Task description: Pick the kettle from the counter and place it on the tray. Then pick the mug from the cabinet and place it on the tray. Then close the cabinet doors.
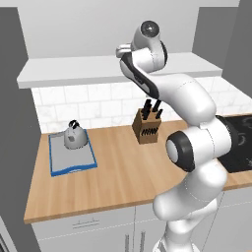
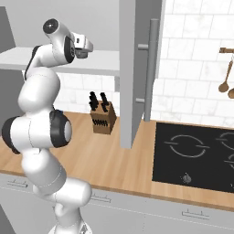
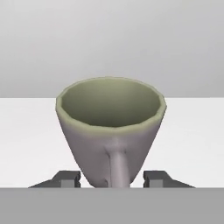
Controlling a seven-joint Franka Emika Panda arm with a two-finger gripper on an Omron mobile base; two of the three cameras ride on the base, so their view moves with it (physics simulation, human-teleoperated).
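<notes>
- The small grey-beige round mug with a dark green inside stands upright on the white shelf floor of the wall cabinet, its handle facing the camera
- The pincer has one dark fingertip on each side of the mug; I cannot tell if they squeeze it
- The small silver-grey dome kettle sits on the flat grey tray with a blue rim, near the left end of the light-brown wooden tabletop

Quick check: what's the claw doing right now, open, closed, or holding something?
Claw: fingers sit on either side of the mug on the cabinet shelf; whether they grip it cannot be told.
</notes>
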